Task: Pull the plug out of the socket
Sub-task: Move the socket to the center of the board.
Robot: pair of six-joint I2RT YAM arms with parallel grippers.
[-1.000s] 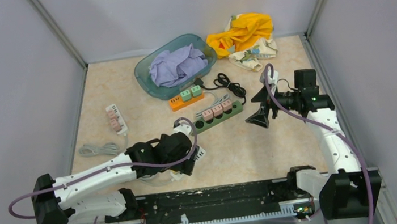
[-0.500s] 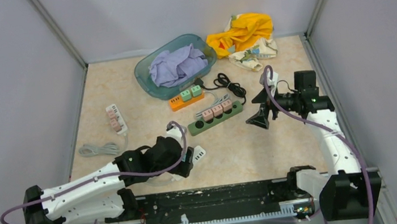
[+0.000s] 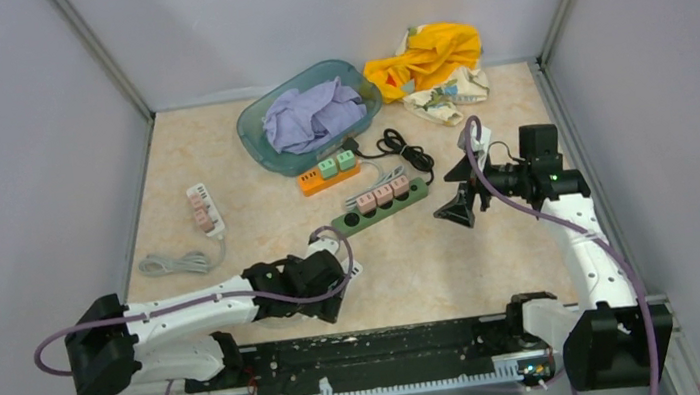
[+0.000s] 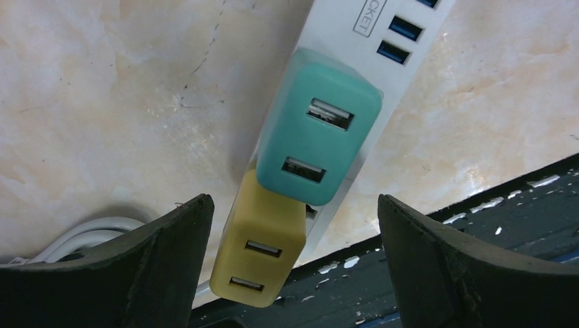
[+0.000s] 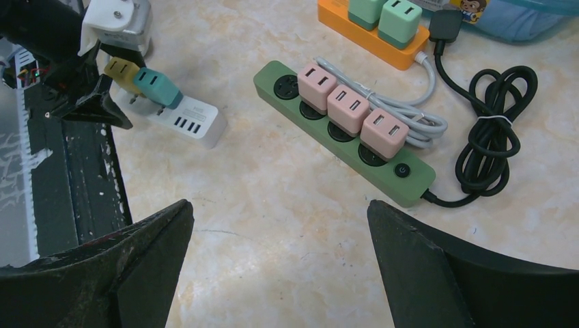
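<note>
Beige marbled table [image 3: 413,250]. White power strip [image 4: 382,41] lies at the near edge, left of centre, with the teal plug [image 4: 317,137] and yellow plug [image 4: 259,249] side by side on it. Left gripper [image 4: 292,201] hangs over both plugs, jaws spread wide, gripping nothing. Right gripper [image 5: 278,203] hangs at the right, equally wide, empty, well apart from the plugs.

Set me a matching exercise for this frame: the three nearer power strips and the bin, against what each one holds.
Column 1:
1. green strip
2. orange strip
3. white strip under the left end effector
4. teal bin

Column 2:
A. purple cloth
B. three pink adapters
C. teal adapter and yellow adapter
D. two mint adapters

Pairs: 1-B, 2-D, 3-C, 4-A
</note>
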